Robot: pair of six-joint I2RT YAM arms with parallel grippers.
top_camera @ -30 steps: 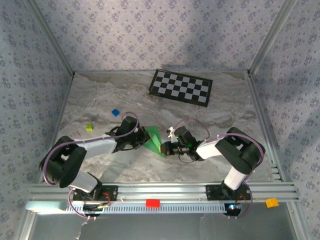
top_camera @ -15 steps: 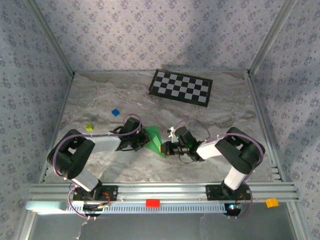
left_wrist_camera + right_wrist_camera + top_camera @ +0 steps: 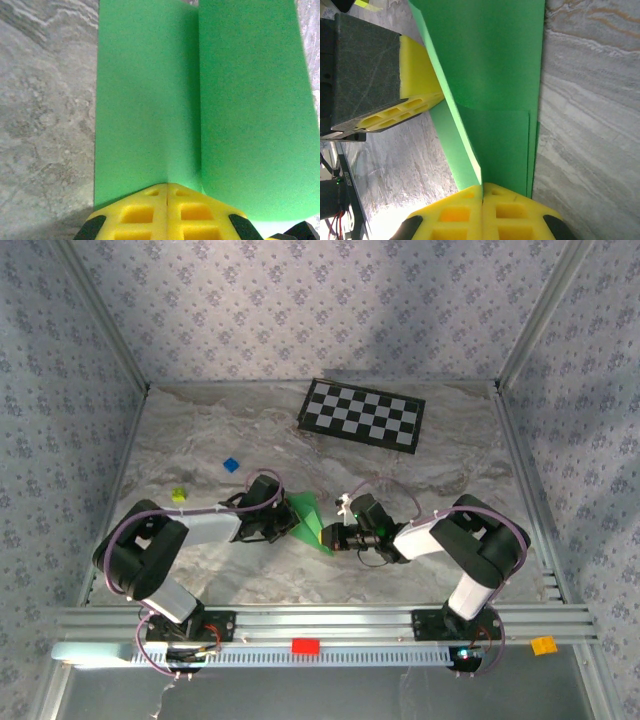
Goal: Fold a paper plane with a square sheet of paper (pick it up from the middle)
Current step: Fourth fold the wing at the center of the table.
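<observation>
The green sheet of paper (image 3: 308,518) lies folded into a narrow pointed wedge on the marble table between my two grippers. My left gripper (image 3: 285,524) is shut, its yellow tips (image 3: 167,186) pressed against the paper's left layer (image 3: 145,100) beside a straight fold edge. My right gripper (image 3: 328,536) is shut (image 3: 482,187) on a raised flap of the paper (image 3: 495,60), which runs into the seam between its fingers. In the right wrist view the left gripper's yellow fingers (image 3: 417,75) rest against the back of that flap.
A black-and-white checkerboard (image 3: 362,413) lies at the back. A small blue block (image 3: 231,465) and a yellow-green block (image 3: 179,495) sit beyond the left arm. Patterned walls enclose three sides, and a metal rail (image 3: 400,625) runs along the near edge.
The left arm's elbow lifted and swung inward, and its gripper sank slightly against the paper. The right arm and the paper stayed put.
</observation>
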